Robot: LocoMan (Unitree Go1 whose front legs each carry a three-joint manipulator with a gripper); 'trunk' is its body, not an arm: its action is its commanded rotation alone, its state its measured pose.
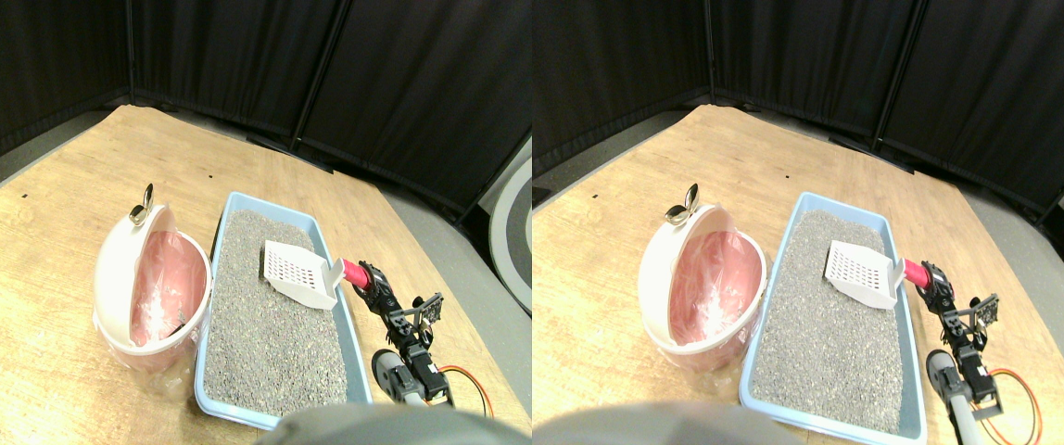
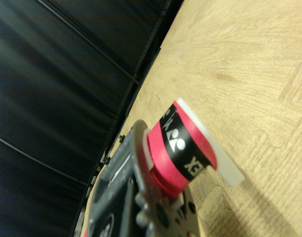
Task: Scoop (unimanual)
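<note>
The claw (image 1: 367, 278) is clenched on the scoop's pink handle (image 1: 355, 273), the white scoop (image 1: 298, 273) resting on the litter in the blue tray (image 1: 217, 239); tilting could spill litter before the bin (image 1: 115, 278).

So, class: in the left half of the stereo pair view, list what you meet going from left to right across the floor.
White bin with pink liner → blue litter tray → white scoop → pink handle → right pincer.

The pink wrapped handle (image 2: 183, 148) in front of my wrist camera carries a black band with white marks: a small logo and letters that look like "XE", turned sideways. I can read nothing else.
</note>
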